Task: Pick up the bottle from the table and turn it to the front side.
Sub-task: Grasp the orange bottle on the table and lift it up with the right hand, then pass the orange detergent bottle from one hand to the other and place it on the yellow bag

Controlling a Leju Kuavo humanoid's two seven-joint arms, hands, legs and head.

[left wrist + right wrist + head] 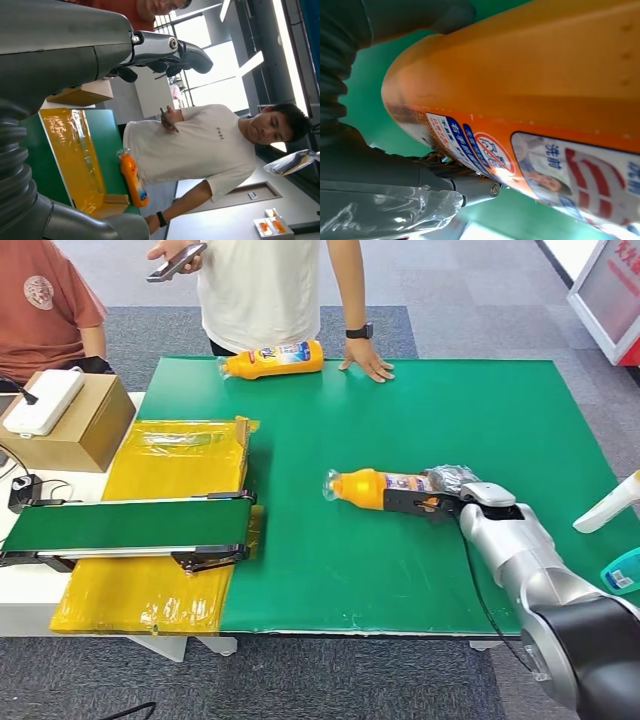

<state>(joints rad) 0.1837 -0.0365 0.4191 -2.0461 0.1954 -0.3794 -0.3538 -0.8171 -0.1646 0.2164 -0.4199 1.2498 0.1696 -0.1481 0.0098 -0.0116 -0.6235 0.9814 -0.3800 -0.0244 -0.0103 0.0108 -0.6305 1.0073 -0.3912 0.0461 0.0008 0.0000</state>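
The bottle (375, 486) lies on its side near the middle of the green mat (453, 420), its cap pointing left and its base to the right. The right hand (429, 498) comes in from the right and holds it by the base end: dark fingers (407, 502) lie along the bottle's near side, and crinkled clear plastic sits at the base by the wrist. In the right wrist view the bottle (531, 95) presses close against the hand (376, 165), its printed label turned toward the camera.

In the left wrist view the left hand (166, 52) is held up off the table with nothing in it, its fingers (192, 55) stretched out and slightly apart.

A second bottle (273, 359) lies on its side at the mat's far edge, just beside the hand (367, 360) of a person in a white shirt who holds a phone (176, 261). A yellow sheet (173, 530) covers the mat's left part, with a small conveyor (128, 525) across it. A cardboard box (72, 425) stands far left.
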